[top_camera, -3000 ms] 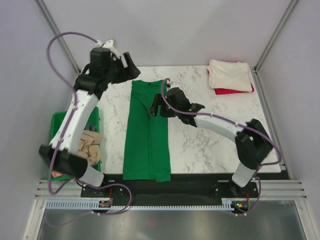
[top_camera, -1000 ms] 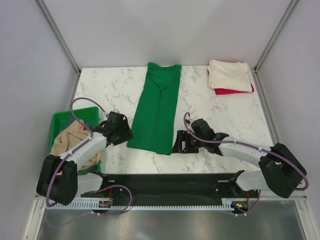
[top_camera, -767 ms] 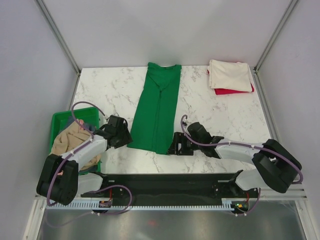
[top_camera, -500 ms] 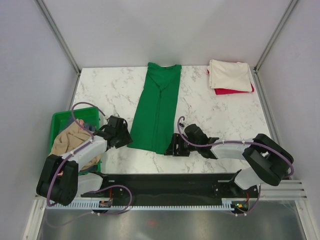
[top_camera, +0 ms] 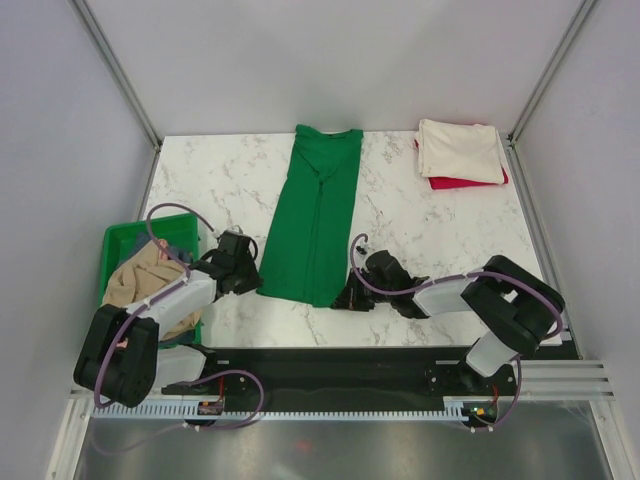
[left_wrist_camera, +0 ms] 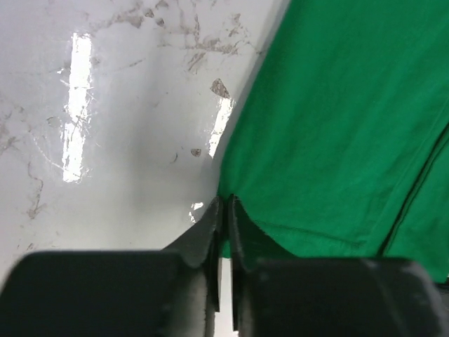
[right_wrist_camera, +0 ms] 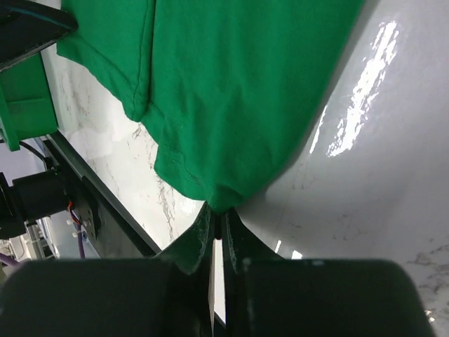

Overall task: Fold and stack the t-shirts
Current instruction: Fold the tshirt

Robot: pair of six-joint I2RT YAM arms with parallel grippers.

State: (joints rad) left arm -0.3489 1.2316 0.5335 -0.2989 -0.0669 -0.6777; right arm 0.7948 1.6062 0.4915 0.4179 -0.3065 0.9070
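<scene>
A bright green t-shirt (top_camera: 312,220), folded lengthwise into a long strip, lies down the middle of the marble table (top_camera: 210,180). My left gripper (top_camera: 256,283) is shut on its near left hem corner (left_wrist_camera: 226,210). My right gripper (top_camera: 340,298) is shut on the near right hem corner (right_wrist_camera: 221,200). Both arms lie low along the table's near edge. A folded cream-white t-shirt (top_camera: 460,150) sits on a red t-shirt (top_camera: 462,183) at the far right corner. A tan t-shirt (top_camera: 145,285) is crumpled in the bin at left.
A rigid green plastic bin (top_camera: 125,240) stands off the table's left side, beside my left arm. The black base rail (top_camera: 330,365) runs along the near edge. Grey walls and metal posts enclose the table.
Both grippers have closed on the green shirt's near hem corners, after standing open beside them. Both grippers came down and moved toward the table's near edge.
</scene>
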